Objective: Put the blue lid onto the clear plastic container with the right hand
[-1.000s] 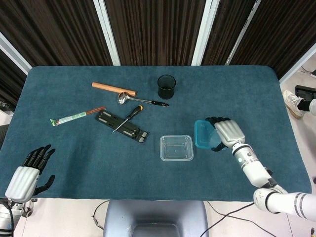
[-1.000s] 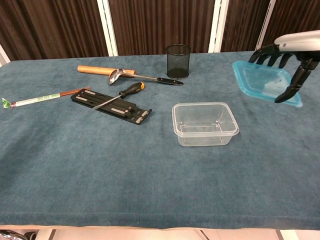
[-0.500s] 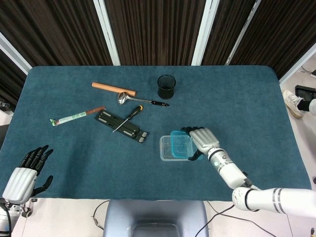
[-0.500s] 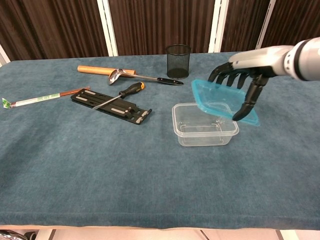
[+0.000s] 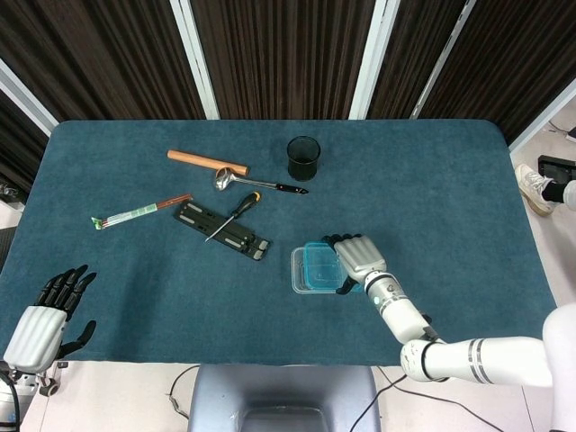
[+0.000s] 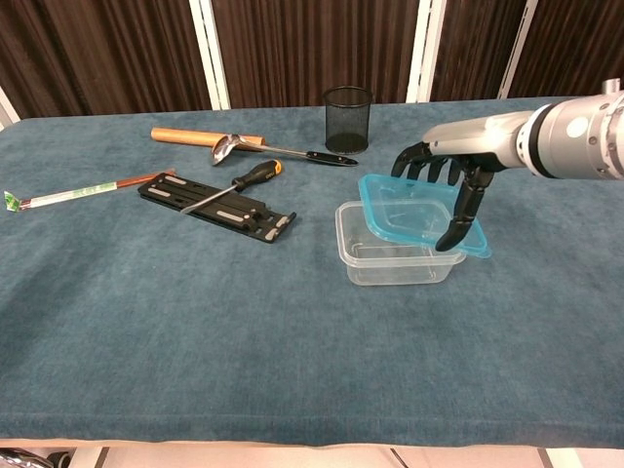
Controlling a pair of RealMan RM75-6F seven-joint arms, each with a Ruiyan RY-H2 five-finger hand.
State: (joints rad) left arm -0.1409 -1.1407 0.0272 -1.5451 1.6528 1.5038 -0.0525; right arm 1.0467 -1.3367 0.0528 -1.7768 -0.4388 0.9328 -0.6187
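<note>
Blue plastic, the lid (image 6: 421, 213) hung tilted over the right part of the clear plastic container (image 6: 388, 255), pinched by the right hand (image 6: 450, 175) to line it up before seating. The left hand (image 5: 43, 319) rested open at the table's near-left corner.

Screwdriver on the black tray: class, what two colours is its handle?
The screwdriver handle is black with an orange end, clearest in the chest view.

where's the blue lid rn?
In the chest view the blue lid is held by the right hand, tilted over the right part of the clear plastic container, in front of the black mesh cup.
</note>
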